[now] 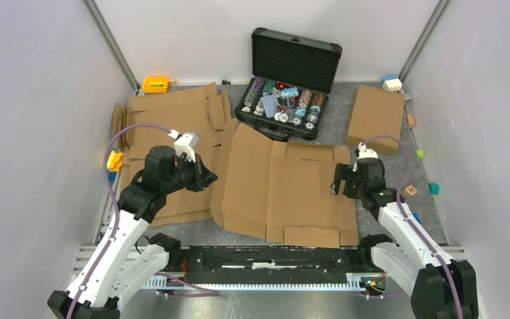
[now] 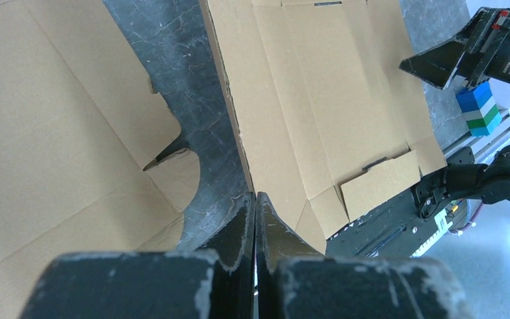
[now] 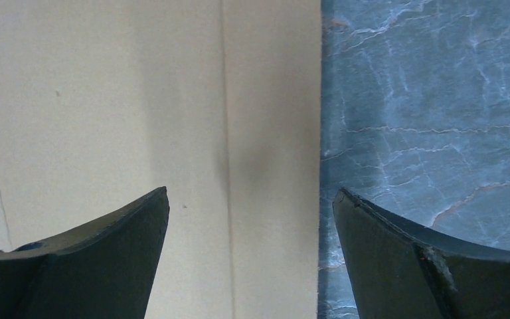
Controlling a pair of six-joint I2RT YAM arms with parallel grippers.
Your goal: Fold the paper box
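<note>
Left end effector point(image 2: 254, 197) closed beside paper box point(image 1: 285, 189); right end effector point(image 3: 251, 193) wide over edge.

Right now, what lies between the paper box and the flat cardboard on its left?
Bare grey table, the shut left gripper above it; left wrist view.

On my screen both arms, the left arm point(image 1: 116, 236) and the right arm point(image 1: 408, 229), have long white links and round black joints. A thin purple cable point(image 1: 109, 189) goes along each one. The left end effector point(image 2: 255, 199) has black pointed fingers point(image 2: 236, 232) with grey, scratched edges.
</note>
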